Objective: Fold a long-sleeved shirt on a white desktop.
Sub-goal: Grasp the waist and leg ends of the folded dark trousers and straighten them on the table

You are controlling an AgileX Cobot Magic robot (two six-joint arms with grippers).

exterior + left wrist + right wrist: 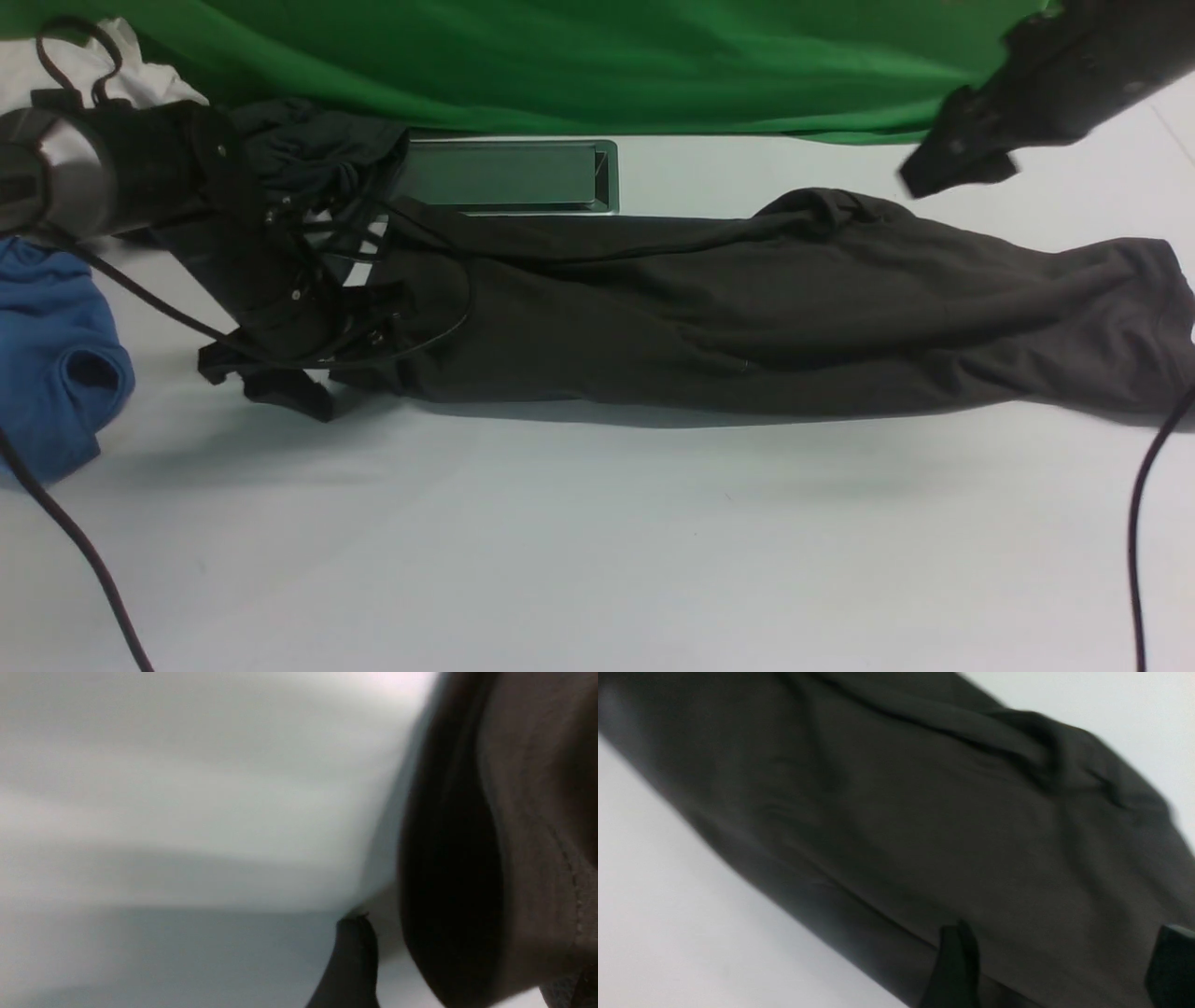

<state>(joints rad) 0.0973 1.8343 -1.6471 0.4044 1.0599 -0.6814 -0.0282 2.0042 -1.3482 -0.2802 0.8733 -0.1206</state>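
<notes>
The long-sleeved shirt [747, 317], dark charcoal-brown, lies as a long rumpled band across the white desktop [560, 541] from left to right. My left gripper [266, 378] sits low at the shirt's left end. In the left wrist view one finger [355, 961] shows with bare desktop between it and a raised fold of the shirt [528, 835]; the other finger is hidden by the cloth. My right gripper [934, 173] hangs raised over the shirt's right part. Its two fingers [952, 966] stand wide apart and hold nothing, with the shirt [924, 826] below them.
A bright blue garment [51, 364] lies at the left edge. A smaller dark grey garment [308, 149] is bunched behind the left arm. The dark green tray [509, 175] sits at the back, before the green backdrop [597, 65]. A black cable [1144, 504] hangs at the right.
</notes>
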